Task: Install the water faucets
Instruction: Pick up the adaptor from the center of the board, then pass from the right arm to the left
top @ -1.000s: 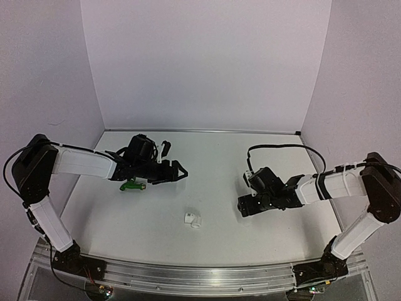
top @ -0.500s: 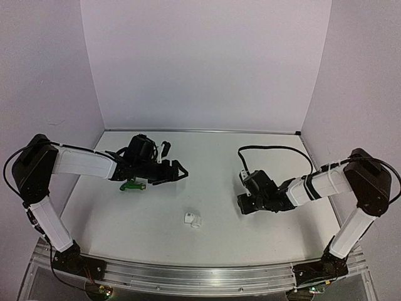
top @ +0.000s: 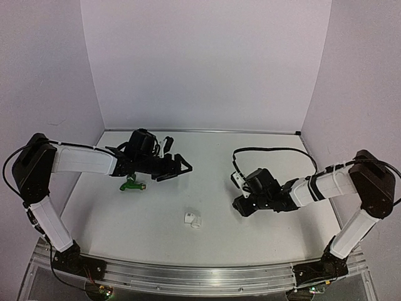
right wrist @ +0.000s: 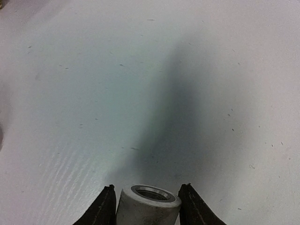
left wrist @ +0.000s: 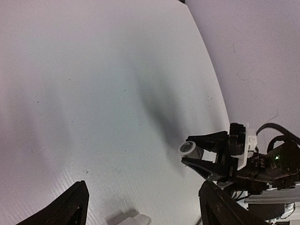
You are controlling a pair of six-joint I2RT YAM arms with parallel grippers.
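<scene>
A green faucet [top: 131,185] lies on the table at the left, under my left arm. The orange-yellow faucet is out of view. My left gripper [top: 182,166] is open and empty, held above the table to the right of the green faucet; its fingers [left wrist: 63,211] frame the bottom of the left wrist view. My right gripper [top: 240,205] is shut on a white pipe fitting [right wrist: 149,206] with its open threaded end facing forward. The left wrist view shows that fitting [left wrist: 189,149] between the right gripper's black fingers [left wrist: 213,164].
A second white pipe fitting [top: 192,219] lies on the table between the arms, near the front; it also shows at the bottom of the left wrist view [left wrist: 129,219]. White walls enclose the table [top: 207,150] at the back and sides.
My right gripper has moved left toward the table's middle with the white fitting in it. My left gripper has shifted a little right and back, away from the green faucet.
</scene>
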